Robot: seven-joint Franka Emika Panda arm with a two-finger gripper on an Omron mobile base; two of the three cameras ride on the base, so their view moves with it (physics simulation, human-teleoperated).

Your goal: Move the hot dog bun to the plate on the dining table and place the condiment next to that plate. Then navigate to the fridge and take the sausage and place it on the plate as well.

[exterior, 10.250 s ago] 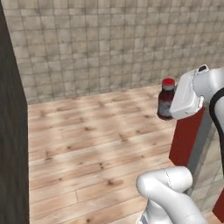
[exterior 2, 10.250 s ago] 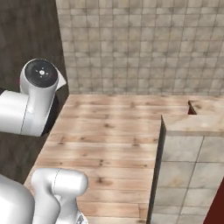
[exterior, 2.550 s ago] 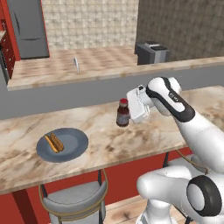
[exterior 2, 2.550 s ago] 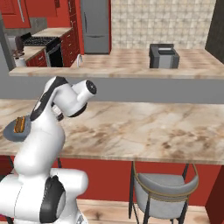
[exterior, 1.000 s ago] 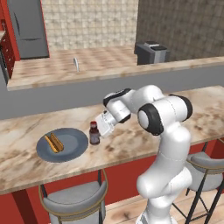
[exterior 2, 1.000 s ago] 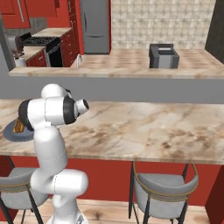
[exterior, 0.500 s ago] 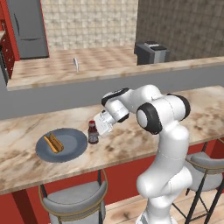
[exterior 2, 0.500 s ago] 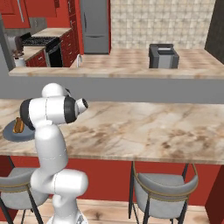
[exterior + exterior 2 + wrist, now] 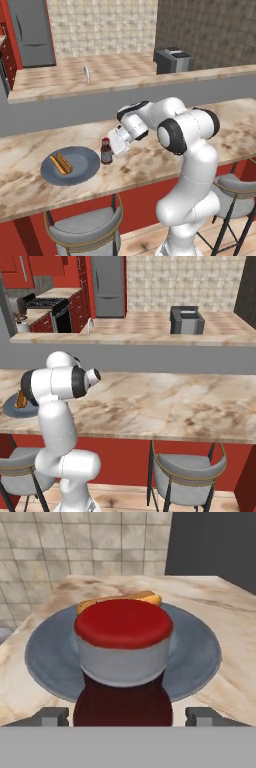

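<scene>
The condiment (image 9: 106, 151) is a small dark red bottle with a red cap. It stands upright on the dining table (image 9: 150, 170), just right of the blue-grey plate (image 9: 85, 167). My gripper (image 9: 110, 150) is open around the bottle from the right. In the hand view its fingertips (image 9: 51, 717) stand clear of the sides of the condiment (image 9: 122, 657), with a gap on each side. The hot dog bun (image 9: 62, 162) lies on the plate's left half. The hand view has the bun (image 9: 145, 597) behind the cap, on the plate (image 9: 200, 657). The fridge (image 9: 32, 32) stands far back left.
A raised grey ledge (image 9: 60, 112) runs behind the table, with a kitchen counter beyond that carries a faucet (image 9: 86, 74) and a dark box appliance (image 9: 172, 60). Grey-seated stools (image 9: 85, 232) stand under the table's front edge. A stove (image 9: 50, 306) is at the far left.
The fingers have spread apart and let go of the condiment, which now stands on the table beside the plate. The arm has barely moved.
</scene>
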